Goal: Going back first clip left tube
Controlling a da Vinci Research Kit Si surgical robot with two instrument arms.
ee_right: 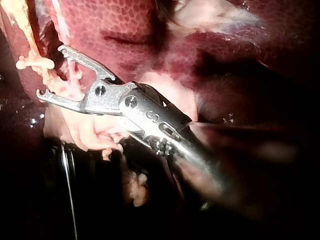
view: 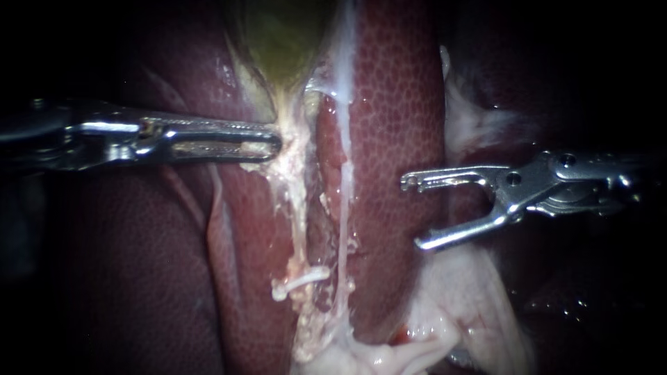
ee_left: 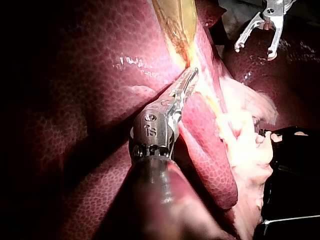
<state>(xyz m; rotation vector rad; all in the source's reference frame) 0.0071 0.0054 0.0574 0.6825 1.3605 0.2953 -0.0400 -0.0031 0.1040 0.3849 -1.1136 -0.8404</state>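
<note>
Left tube (view: pixel 300 208) — right tool (view: pixel 413 212) well apart

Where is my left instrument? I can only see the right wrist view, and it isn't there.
Observer: The endoscope shows it. Your left instrument comes in from the left, jaws shut on pale tissue.
Operator: What is near it?
Observer: The greenish-yellow gallbladder, just above that pale tissue.
Operator: Could my right one bump it?
Observer: Probably not now. The right instrument, jaws open, is well apart from it, with a band of liver between them.
</note>
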